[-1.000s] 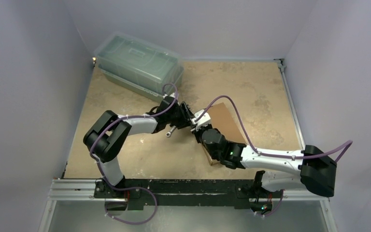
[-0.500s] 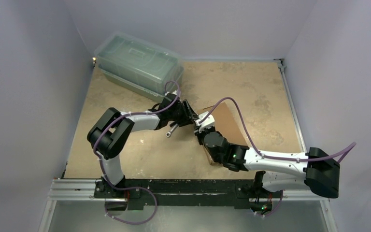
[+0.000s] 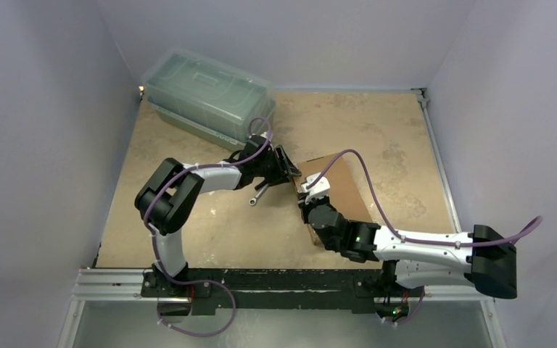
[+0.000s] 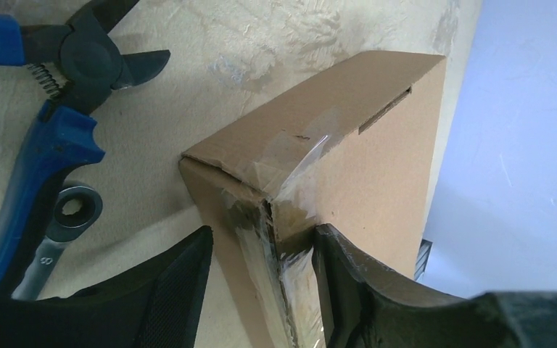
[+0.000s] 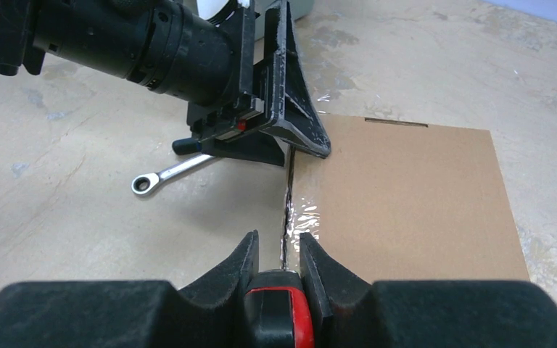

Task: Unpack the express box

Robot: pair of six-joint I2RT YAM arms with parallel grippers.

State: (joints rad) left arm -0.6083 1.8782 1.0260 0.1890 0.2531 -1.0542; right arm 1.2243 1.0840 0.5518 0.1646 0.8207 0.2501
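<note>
Last 1 s: right arm backs off toward its base and left arm pushes in, so more of the box (image 3: pixel 342 185) shows. The box lies near the centre of the table (image 3: pixel 203 225), lid shut, nothing out. Left claw (image 4: pixel 262 232) is half-open with one pad at the taped corner, not gripping the box. Right claw (image 5: pixel 278 245) is nearly closed on a black and red tool. Looks like mid-cut, flap next. Only the left wrist shows the blue cutters (image 4: pixel 80 58). The right wrist shows the wrench (image 5: pixel 165 172) in part. The tape is unreadable from the top.
</note>
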